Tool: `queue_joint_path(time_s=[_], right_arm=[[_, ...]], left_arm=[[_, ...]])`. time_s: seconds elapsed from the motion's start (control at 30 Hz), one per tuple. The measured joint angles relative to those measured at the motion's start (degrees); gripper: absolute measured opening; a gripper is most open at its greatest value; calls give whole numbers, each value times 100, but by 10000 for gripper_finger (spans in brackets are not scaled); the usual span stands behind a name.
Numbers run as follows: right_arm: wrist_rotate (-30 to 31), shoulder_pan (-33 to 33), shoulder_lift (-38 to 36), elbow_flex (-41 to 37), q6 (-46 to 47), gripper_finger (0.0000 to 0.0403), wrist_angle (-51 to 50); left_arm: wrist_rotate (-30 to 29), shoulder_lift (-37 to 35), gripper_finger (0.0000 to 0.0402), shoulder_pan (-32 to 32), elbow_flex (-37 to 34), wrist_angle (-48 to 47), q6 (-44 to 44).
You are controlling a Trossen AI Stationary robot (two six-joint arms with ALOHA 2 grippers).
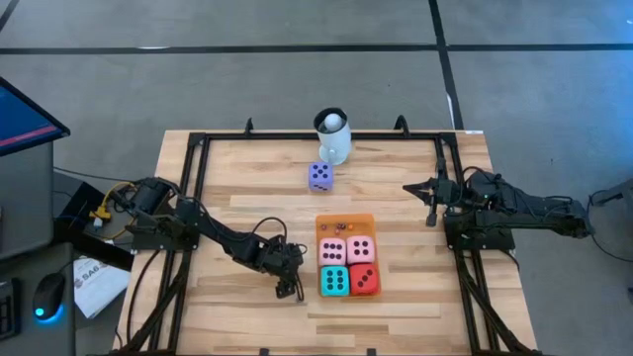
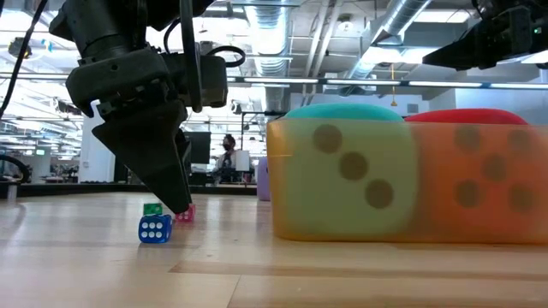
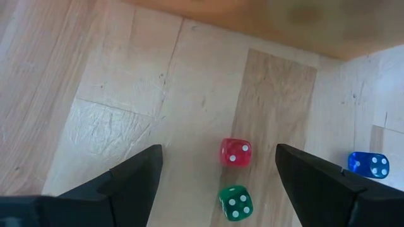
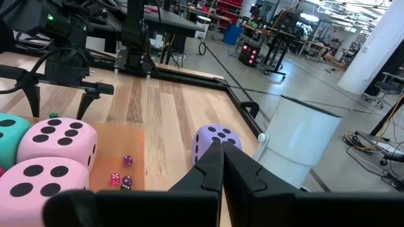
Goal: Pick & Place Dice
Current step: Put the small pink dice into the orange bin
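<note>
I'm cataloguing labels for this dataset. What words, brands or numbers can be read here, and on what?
No text is legible in any view.
White card beside the table's left edge: dark print, too small to read.
Dice: pips only, no numerals, e.g. the purple die and the small blue die.

bare tabletop [image 1: 247, 188] left of the orange bin [image 1: 345, 223]; tiny red die [image 3: 235, 152] and green die [image 3: 236, 202] lying between open left jaws.

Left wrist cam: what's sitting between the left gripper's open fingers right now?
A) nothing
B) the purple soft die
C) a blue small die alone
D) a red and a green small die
D: the left gripper is open with the red small die and the green small die between its fingers; the blue small die lies outside them.
</note>
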Motion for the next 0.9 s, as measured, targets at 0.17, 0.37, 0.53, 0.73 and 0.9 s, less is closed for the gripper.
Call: queue_joint_path(time_s=[0.17, 0.37, 0.53, 0.73, 0.9], right_arm=[[0, 0, 0, 0, -2, 0, 0], [1, 0, 0, 0, -2, 0, -2], [2, 0, 0, 0, -2, 0, -2], [0, 0, 0, 0, -2, 0, -2], [1, 2, 0, 0, -2, 0, -2]], left_arm=[[2, 2, 301, -2, 0, 4, 0], [2, 4, 294, -2, 0, 7, 0], [-24, 11, 258, -4, -2, 32, -11], [3, 17, 216, -4, -4, 59, -13], [19, 20, 186, -4, -4, 57, -15]])
